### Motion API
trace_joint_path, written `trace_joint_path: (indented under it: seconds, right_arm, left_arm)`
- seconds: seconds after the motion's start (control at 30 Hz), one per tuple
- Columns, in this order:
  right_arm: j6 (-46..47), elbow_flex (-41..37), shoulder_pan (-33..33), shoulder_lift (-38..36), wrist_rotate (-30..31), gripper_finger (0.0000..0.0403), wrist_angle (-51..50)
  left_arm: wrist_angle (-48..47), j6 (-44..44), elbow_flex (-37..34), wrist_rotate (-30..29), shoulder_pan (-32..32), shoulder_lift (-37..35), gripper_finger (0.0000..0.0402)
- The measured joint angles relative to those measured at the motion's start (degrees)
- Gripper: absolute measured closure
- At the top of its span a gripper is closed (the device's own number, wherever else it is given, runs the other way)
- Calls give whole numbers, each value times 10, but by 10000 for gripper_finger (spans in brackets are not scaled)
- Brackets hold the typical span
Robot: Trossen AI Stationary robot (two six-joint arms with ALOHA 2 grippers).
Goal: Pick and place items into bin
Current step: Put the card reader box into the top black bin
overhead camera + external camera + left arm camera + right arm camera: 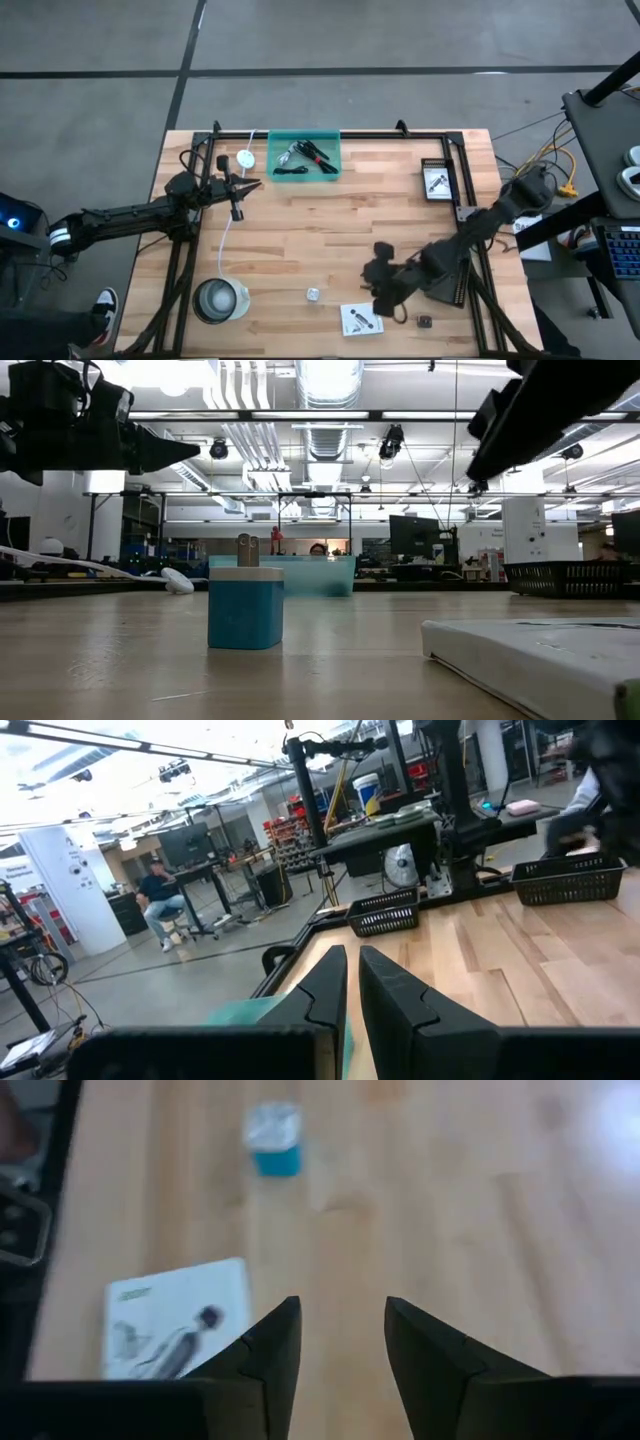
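The left arm reached in from the left edge, its left gripper (240,187) raised over the far-left part of the table with fingers nearly closed, a narrow gap between them. The right arm stretched diagonally from the right, its right gripper (380,283) near the front, fingers parted.

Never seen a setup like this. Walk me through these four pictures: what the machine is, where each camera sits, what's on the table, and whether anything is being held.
This is a robot with two dark arms at a wooden table, each ending in a two-finger claw. One picture looks straight down, one sits level with the tabletop, and two come from cameras on the wrists. The left claw is shut and empty, hovering near the teal bin, which already holds black cables. The right claw is open and empty, above a white card. Nearby lie a small blue block, a white round container and a second card.
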Motion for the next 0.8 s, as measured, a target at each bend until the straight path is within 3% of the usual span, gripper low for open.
trace_joint_path:
  seconds: [0.27, 0.43, 0.57, 0.8]
  right_arm:
    - [-8, 118, 3, 118, -71, 270, -9]
    - [-13, 215, 6, 180, -73, 261, -118]
    - [9, 276, 9, 219, -72, 232, -186]
    - [26, 331, 14, 257, -69, 171, -183]
  left_arm:
    - [3, 0, 0, -1, 0, 0, 386]
    - [4, 0, 0, -1, 0, 0, 386]
    - [-5, -1, 0, -1, 0, 1, 386]
    - [-5, 11, 1, 0, 0, 3, 386]
